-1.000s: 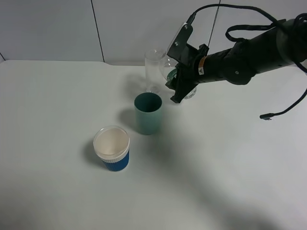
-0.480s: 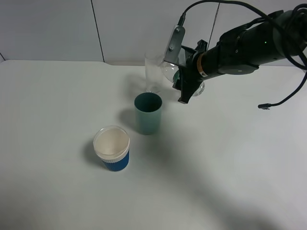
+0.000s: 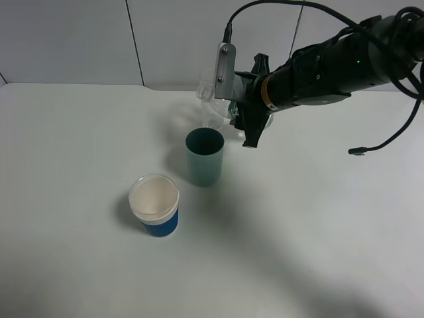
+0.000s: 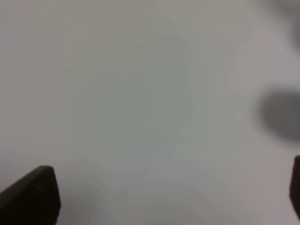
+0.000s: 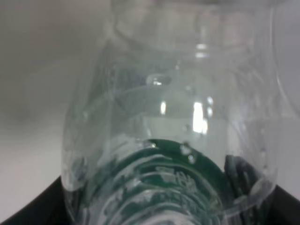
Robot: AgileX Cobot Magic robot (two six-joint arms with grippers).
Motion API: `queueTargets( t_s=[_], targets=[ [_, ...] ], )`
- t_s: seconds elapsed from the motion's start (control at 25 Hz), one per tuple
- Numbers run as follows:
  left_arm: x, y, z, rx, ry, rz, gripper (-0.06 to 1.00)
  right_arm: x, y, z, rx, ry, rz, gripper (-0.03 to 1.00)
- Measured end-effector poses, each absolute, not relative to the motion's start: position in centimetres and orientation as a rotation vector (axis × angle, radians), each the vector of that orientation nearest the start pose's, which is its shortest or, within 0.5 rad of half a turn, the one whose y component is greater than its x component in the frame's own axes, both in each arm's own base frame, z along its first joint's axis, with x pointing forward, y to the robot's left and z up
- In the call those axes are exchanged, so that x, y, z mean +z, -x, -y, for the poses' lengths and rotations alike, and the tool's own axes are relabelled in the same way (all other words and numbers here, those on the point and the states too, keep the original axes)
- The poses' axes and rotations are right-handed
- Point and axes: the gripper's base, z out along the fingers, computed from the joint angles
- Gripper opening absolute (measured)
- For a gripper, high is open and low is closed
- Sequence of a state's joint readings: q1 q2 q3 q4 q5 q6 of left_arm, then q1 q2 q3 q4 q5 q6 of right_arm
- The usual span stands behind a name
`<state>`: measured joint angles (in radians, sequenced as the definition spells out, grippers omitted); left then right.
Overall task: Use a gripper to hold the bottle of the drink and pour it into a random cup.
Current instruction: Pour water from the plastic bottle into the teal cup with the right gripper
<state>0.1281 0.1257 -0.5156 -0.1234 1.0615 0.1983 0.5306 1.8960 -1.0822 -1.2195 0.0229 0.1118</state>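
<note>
While your right gripper (image 3: 244, 114) clenched the bottle of the drink (image 5: 168, 140) (tilted) near the cup (image 3: 204, 159), your left gripper (image 4: 164, 194) gaped empty.

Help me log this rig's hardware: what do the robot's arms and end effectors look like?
The right arm is black, with rounded tubular links, an orange band near the wrist and a small green light. The right end effector has black fingers and a pale top plate. Black cables loop above it; one hangs loose. Of the left end effector only two dark fingertips show.
</note>
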Motion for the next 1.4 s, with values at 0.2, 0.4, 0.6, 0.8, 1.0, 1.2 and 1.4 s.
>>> queueTargets(
  t_s=[0.2,0.4,0.6,0.8,1.0,1.2,1.4],
  targets=[
    [28.2,-1.4,0.8,0.039,-0.073,-2.147,0.99,17.7,-34.2,-19.8,-0.369,1.746,-1.51,0.57],
    [28.2,-1.4,0.8,0.039,-0.073,-2.147,0.99,18.0,-34.1,-19.8,-0.409,1.795,-1.443,0.57],
    [28.2,-1.4,0.8,0.039,-0.073,-2.147,0.99,18.0,-34.2,-19.8,-0.437,1.838,-1.398,0.57],
    [28.2,-1.4,0.8,0.039,-0.073,-2.147,0.99,18.0,-34.2,-19.8,-0.47,1.885,-1.344,0.57],
    [28.2,-1.4,0.8,0.039,-0.073,-2.147,0.99,18.0,-34.2,-19.8,-0.491,1.916,-1.307,0.57],
    [28.2,-1.4,0.8,0.039,-0.073,-2.147,0.99,18.0,-34.2,-19.8,-0.519,1.956,-1.257,0.57],
    [28.2,-1.4,0.8,0.039,-0.073,-2.147,0.99,18.0,-34.2,-19.8,-0.554,2.006,-1.191,0.57]
  ],
)
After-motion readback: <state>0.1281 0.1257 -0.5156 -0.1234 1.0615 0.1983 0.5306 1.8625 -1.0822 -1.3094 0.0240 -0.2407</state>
